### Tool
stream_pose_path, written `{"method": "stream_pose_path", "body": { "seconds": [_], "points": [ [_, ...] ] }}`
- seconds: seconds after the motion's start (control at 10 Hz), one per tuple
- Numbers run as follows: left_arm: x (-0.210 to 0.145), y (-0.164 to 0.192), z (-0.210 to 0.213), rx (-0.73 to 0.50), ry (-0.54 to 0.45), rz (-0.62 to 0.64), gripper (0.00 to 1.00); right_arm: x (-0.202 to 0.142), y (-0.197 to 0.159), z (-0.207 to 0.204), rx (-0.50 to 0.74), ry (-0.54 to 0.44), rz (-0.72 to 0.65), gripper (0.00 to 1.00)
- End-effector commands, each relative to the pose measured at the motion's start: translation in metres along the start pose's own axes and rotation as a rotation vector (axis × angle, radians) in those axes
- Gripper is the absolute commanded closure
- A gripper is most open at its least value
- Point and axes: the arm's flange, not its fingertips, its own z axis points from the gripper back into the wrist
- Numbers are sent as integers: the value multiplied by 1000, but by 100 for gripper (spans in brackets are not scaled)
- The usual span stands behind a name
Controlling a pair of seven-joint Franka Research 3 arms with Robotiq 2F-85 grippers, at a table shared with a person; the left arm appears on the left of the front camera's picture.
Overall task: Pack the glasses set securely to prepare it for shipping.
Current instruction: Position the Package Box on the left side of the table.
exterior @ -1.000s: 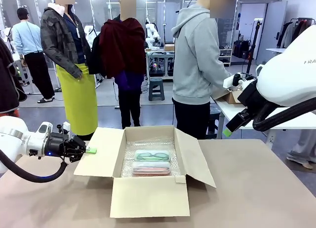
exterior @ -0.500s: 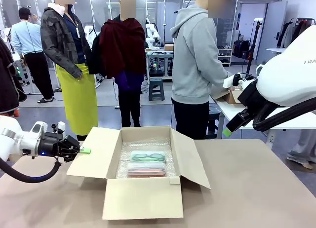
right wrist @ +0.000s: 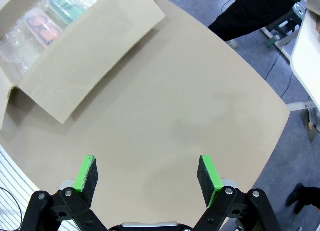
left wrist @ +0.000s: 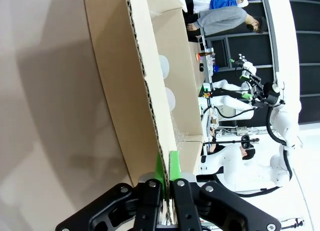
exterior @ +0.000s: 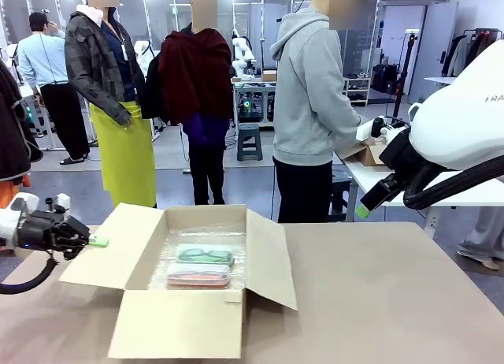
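A smooth tan surface [exterior: 378, 285] spans the lower frame, carrying an open corrugated cardboard box [exterior: 177, 325] at lower left, flaps splayed. Crinkly bubble wrap [exterior: 228, 239] lines its floor. On it lie two rounded, translucent oblongs: the mint-green case [exterior: 205, 255] just above the pinkish case [exterior: 198, 275]. At far left the left claw [exterior: 96, 242], held level, pinches the box's left flap edge. At right the right claw [right wrist: 148, 166] hangs over bare surface, jaws wide.

A big open robotics lab: far shelving [exterior: 253, 102] stacked with equipment, a white table [exterior: 378, 180] at right (clothes rail [exterior: 476, 49] beyond), grey floor [exterior: 236, 169].
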Motion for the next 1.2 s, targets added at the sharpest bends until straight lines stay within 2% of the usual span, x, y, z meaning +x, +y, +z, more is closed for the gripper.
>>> {"method": "stream_pose_path", "body": {
  "seconds": [0.0, 0.5, 0.7, 1.1],
  "points": [
    [2, 8, 40, -13, 4, -20, 96, 1, 3, 0, -5, 8, -7, 0],
    [0, 44, 144, 23, -4, -18, 96, 1, 3, 0, -5, 8, -7, 0],
    [-4, 48, 191, 1, -54, -18, 96, 1, 3, 0, -5, 8, -7, 0],
    [-15, 51, 253, 5, -33, 13, 96, 1, 3, 0, -5, 8, -7, 0]
  ]
}}
